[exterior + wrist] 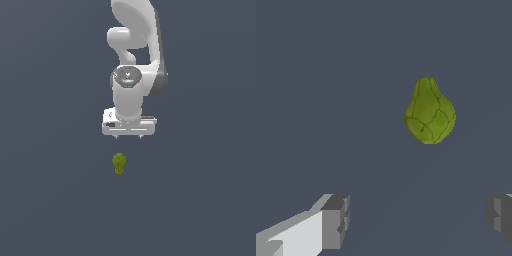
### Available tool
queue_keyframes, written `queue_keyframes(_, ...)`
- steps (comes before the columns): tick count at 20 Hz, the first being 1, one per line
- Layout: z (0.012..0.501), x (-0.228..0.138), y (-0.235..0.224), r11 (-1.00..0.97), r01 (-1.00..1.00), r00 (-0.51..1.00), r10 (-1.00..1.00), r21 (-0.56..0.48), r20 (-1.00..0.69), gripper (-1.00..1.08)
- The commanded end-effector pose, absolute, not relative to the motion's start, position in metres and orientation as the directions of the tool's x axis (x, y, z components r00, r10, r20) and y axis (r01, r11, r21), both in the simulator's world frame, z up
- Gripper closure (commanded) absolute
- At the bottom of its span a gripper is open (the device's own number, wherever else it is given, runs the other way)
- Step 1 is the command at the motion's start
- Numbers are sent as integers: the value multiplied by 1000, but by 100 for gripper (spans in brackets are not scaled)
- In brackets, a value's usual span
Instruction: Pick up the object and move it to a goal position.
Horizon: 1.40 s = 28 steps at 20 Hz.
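Observation:
The object [119, 163] is a small olive-green, bumpy pear-shaped lump lying on the dark grey floor, below the gripper in the exterior view. In the wrist view the object [429, 112] shows its wider end toward the fingers, beyond them and apart from them. My white gripper [128, 136] hangs from the arm, pointing down, above and slightly to the exterior view's right of the object. It is open and empty. In the wrist view the gripper [418, 220] has its two grey fingertips [336, 220] spread wide apart.
The white arm [135, 50] rises behind the gripper toward the top of the exterior view. The dark grey floor [50, 200] spreads flat around the object, with nothing else showing on it.

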<state>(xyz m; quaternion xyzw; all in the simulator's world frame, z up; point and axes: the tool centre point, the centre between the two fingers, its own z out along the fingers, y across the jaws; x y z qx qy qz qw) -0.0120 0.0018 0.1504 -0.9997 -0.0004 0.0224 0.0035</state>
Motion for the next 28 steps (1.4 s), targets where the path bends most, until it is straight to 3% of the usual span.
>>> queue_keyframes(1,150,-12,2,-1000,1,999,1,-7,-45,-92)
queue_keyframes(17,165,-6,24,-999,44,998,45,-20,-35,-92)
queue_keyframes(28,138,20,-1,-992,-129,991,-128,-15,-24,-92)
